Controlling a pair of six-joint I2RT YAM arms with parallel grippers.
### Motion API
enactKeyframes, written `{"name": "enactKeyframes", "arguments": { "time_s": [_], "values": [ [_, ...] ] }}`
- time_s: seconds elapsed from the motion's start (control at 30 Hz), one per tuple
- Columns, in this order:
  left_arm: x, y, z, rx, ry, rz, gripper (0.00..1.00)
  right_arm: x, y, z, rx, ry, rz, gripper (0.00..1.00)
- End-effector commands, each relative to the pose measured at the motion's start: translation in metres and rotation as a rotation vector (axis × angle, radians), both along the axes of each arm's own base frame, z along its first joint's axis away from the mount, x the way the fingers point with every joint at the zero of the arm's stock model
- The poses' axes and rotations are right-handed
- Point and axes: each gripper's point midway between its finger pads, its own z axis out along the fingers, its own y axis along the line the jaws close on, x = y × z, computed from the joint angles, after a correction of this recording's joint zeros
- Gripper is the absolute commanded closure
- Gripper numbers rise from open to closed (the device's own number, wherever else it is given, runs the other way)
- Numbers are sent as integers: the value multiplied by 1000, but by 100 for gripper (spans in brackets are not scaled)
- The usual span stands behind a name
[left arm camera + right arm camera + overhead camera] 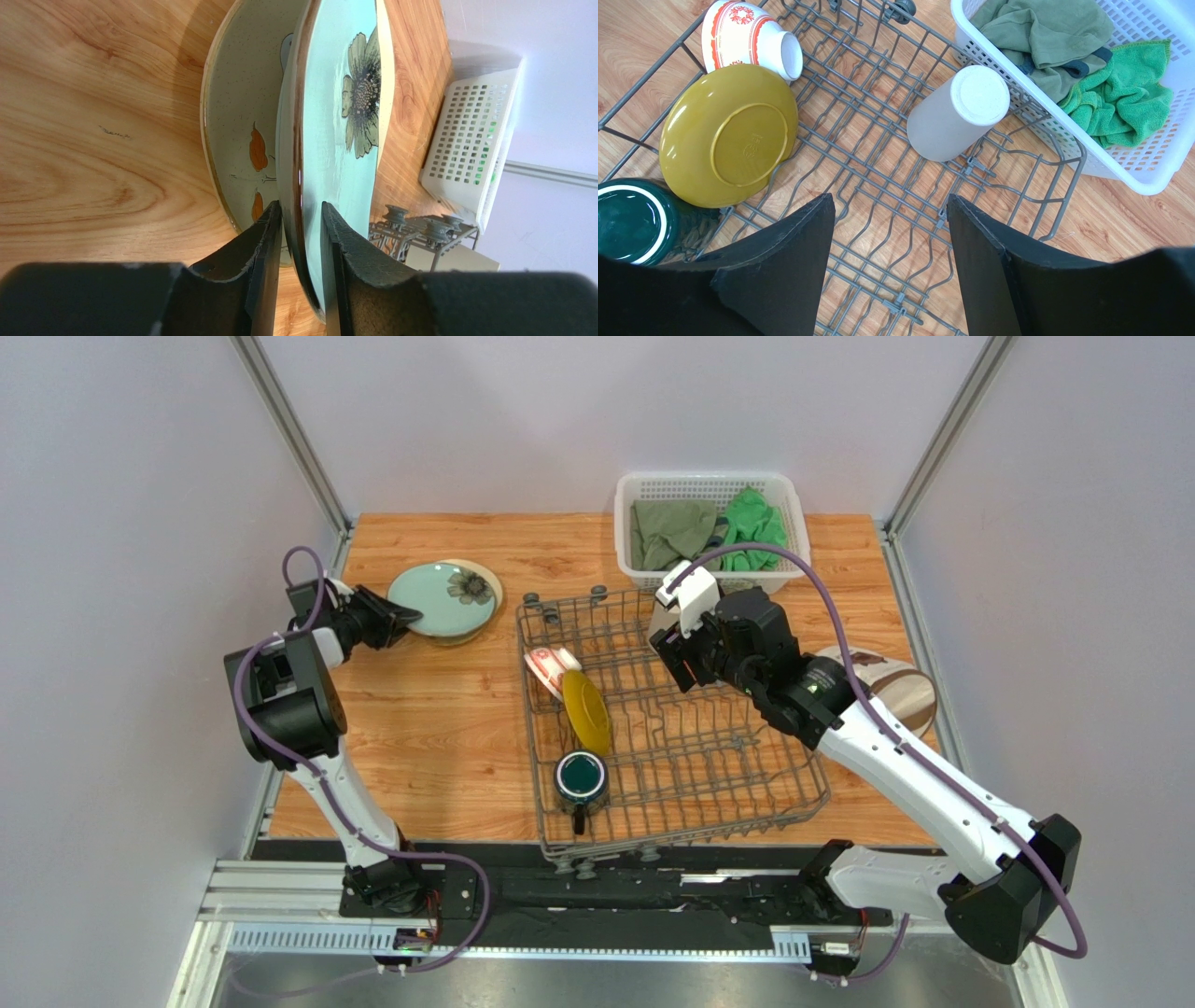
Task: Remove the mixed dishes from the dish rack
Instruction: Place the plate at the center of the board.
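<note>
Left gripper (302, 210) astride pale green plate (337, 140), grip unclear, right gripper (889, 210) spread over rack (673, 756), wooden table (435, 714), grey walls (589, 420)

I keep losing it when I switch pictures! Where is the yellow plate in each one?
Top view: the yellow plate stands on edge in the left side of the dish rack.
Left wrist: not in it.
Right wrist: at the left, underside facing the camera.
Shared landmark: the white basket, seen in all three.

Two plates (446, 599) stacked, four dishes (727, 133) in rack (701, 742)
</note>
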Motion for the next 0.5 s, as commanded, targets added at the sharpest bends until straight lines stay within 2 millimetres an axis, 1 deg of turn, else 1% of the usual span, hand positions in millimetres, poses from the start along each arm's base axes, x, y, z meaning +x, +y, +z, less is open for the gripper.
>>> {"name": "enactKeyframes", "arguments": {
  "time_s": [0.0,0.1,0.23,0.33,0.37,0.47],
  "values": [
    [15,4,26,16,-90,-32,65,1,3,15,50,-40,2,35],
    [12,4,24,24,-73,-39,60,1,2,14,48,-37,4,35],
    [9,7,22,56,-38,-45,56,1,2,13,48,-36,5,35],
    [8,10,22,86,-25,-49,53,0,3,12,51,-35,7,35],
    [3,8,18,75,10,-52,53,0,2,12,48,-34,8,35],
    [1,9,16,82,37,-60,52,0,3,12,49,-33,10,35]
  ]
}}
